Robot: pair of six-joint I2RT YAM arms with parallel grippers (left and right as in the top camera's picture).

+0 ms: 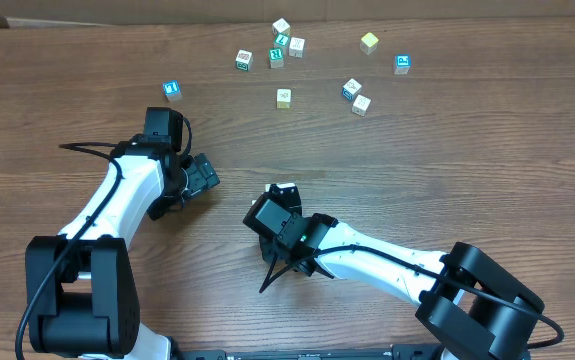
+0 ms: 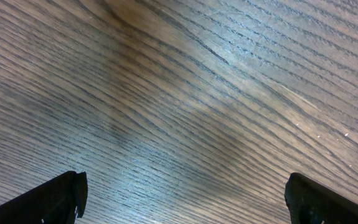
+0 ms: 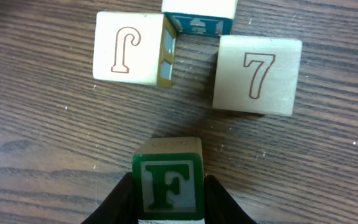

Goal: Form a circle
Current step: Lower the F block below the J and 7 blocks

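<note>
Four cubes of your circle (image 3: 166, 65) show under the right wrist: the J cube (image 3: 129, 48), blue cube (image 3: 198, 18) and 7 cube (image 3: 258, 74) clustered, with the F cube (image 3: 168, 163) just apart. Your right gripper (image 3: 168, 186) pinches the F cube's sides. Your left gripper (image 2: 185, 190) gapes wide over the table (image 2: 179, 93).

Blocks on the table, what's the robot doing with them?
The right tool grips a green F block, just short of a J block, a 7 block and a blue-sided block clustered ahead. The left tool hangs open over the table, holding nothing. Other blocks lie scattered farther off.
</note>
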